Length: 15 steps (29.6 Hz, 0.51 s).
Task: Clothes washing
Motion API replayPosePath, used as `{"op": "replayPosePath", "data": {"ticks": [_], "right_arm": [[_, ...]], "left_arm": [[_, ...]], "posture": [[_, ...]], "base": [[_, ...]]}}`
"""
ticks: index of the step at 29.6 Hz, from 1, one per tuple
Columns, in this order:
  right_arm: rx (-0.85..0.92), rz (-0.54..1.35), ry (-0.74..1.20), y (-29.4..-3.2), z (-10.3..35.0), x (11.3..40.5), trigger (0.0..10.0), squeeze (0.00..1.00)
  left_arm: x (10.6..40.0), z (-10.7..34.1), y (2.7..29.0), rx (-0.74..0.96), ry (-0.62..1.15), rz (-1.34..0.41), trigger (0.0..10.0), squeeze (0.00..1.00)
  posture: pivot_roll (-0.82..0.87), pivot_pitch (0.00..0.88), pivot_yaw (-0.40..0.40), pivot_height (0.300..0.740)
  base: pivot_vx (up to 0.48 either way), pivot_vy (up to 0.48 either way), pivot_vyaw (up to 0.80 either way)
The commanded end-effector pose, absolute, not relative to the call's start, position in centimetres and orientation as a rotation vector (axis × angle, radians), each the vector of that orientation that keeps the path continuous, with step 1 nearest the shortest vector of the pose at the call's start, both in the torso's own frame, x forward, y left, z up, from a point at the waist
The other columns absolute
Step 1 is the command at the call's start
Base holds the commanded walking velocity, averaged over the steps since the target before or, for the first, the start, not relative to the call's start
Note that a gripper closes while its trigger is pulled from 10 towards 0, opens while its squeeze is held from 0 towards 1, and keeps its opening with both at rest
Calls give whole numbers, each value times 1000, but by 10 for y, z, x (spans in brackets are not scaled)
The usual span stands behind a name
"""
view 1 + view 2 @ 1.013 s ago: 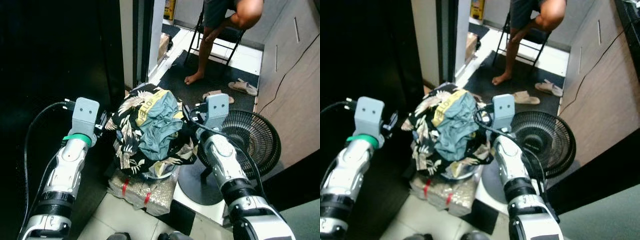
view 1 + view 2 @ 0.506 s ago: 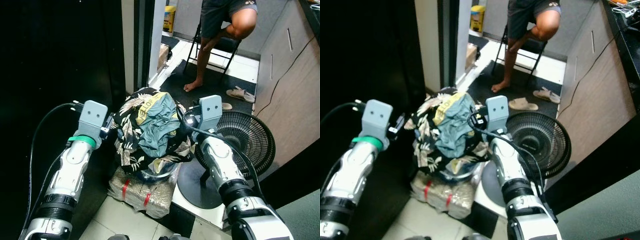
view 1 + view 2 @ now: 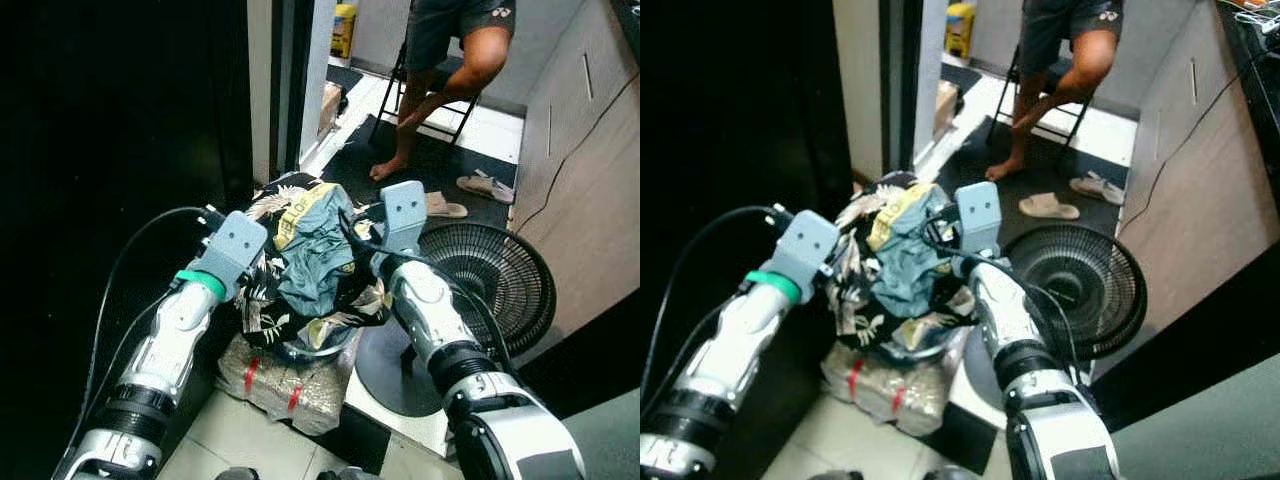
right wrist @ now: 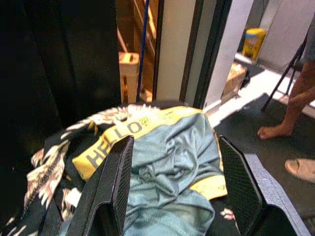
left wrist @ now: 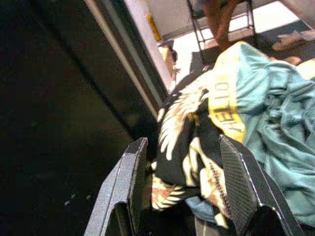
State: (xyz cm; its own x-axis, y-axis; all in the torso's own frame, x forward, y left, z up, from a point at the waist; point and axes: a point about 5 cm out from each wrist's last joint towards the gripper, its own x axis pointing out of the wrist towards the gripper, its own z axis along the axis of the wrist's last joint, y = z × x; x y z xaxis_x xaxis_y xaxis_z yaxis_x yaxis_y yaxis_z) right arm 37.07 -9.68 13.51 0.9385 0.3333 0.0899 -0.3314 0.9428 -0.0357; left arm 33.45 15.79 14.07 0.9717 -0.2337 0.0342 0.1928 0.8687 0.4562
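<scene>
Fingers of the left gripper stand spread apart, black floral shirt cloth showing in the gap between them; whether either finger touches the cloth cannot be told. Fingers of the right gripper are likewise spread wide, one finger to each side of the teal garment, with no firm contact visible.

The task's clothes form a single heap: a black shirt with pale leaf print underneath and a teal garment with a yellow band lettered "HELLO" on top. The heap sits between the two wrists, left arm at its left flank, right arm at its right flank. A dark rim shows under the heap's near edge; the container itself is hidden by the cloth. Below it lies a plastic-wrapped bundle with red bands on the tiled floor.

To the right stands a black floor fan. On the far side a person's bare legs and a folding chair are seen, cut off at the top edge, with slippers nearby. The left of the scene is too dark to make out.
</scene>
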Motion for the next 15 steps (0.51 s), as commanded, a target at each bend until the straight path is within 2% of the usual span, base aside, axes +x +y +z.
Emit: {"op": "replayPosePath", "data": {"ticks": [1,3,4,12,15], "right_arm": [[-20,354,-52,-95,125,368,10000,0],[-23,351,-42,-95,123,368,10000,0],[-15,347,-45,-96,125,368,10000,0],[-16,358,16,-98,110,364,10000,0],[-8,390,62,-87,103,363,10000,0]], "left_arm": [[325,137,174,422,-52,-163,10000,0],[319,137,184,412,-39,-127,10000,0],[312,140,191,407,-32,-107,10000,0],[295,143,212,444,-10,-58,10000,0],[280,146,226,470,9,-15,10000,0]], "posture": [[115,131,-37,740],[112,154,-37,740],[120,205,-28,740],[173,279,-25,740],[221,319,-30,740]], "base": [[0,0,0],[0,0,0],[0,0,0],[0,0,0],[0,0,0]]}}
